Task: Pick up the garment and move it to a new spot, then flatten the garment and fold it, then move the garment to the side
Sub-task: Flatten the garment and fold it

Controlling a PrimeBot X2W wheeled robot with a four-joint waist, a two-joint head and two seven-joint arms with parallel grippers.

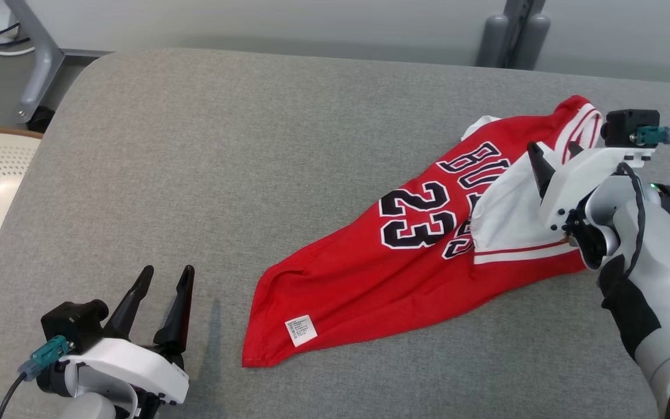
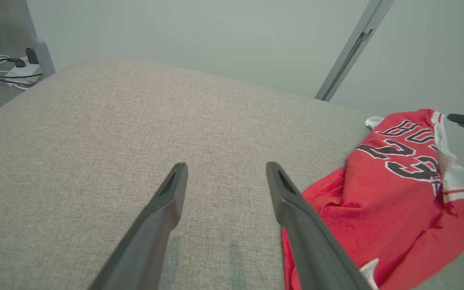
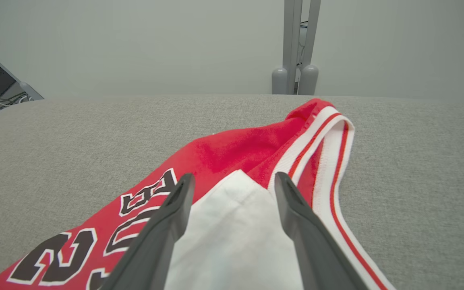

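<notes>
Starting the pick-up, seemingly: poised with right gripper (image 1: 556,152) fingers spread and empty over the white flap (image 1: 509,215) of the red jersey (image 1: 370,279), crumpled on the table's (image 1: 195,145) right half. Parked with left gripper (image 1: 166,273) fingers apart too, empty, off to the left. Next: lowering, pinching cloth, lifting.

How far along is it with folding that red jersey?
Early. The jersey lies rumpled, unfolded on the grey pad. The right gripper is open over its white-lined end; the left gripper sits open, apart from the hem. Flattening, folding and moving aside remain.

Left gripper (image 1: 168,270) and right gripper (image 1: 551,148), fingers apart
</notes>
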